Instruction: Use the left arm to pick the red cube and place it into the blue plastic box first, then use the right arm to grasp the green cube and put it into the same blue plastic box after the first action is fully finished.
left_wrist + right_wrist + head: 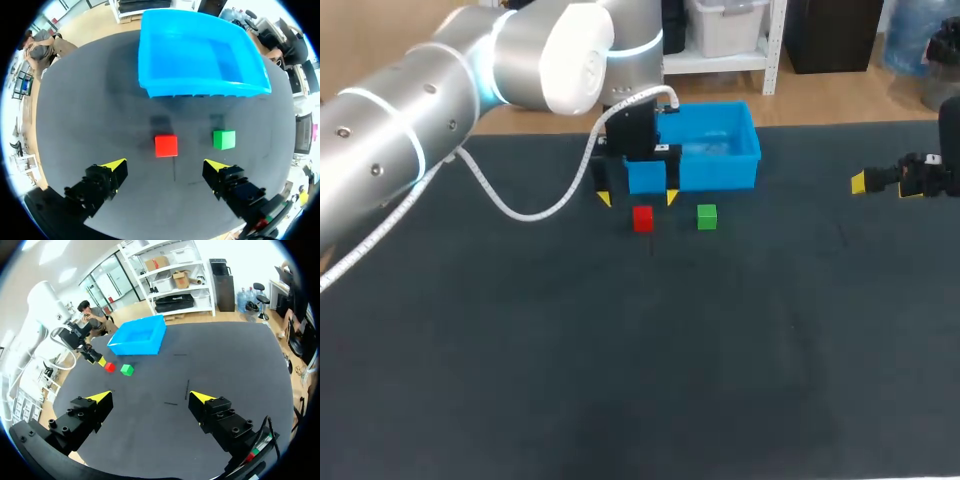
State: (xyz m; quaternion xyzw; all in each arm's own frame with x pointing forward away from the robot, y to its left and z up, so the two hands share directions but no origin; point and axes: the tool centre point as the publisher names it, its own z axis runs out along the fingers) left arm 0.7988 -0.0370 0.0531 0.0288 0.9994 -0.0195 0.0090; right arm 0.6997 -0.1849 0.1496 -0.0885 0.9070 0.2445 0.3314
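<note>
Progress is basically zero so far: red cube (166,145) and green cube (224,139) both sit on the table (100,125) just in front of the blue plastic box (200,89), which looks empty from what I can see. Left gripper (165,167) hovers close to the red cube, jaws spread wide with nothing in them, while the right gripper (151,399) sits well off to the side, also wide open and empty. So I'd say both pick-and-drop steps are left, red one first.

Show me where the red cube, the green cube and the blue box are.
red cube (166,145), left wrist view, centre of top face.
green cube (224,139), left wrist view, centre of top face.
blue box (720,172), head view, front wall.
</note>
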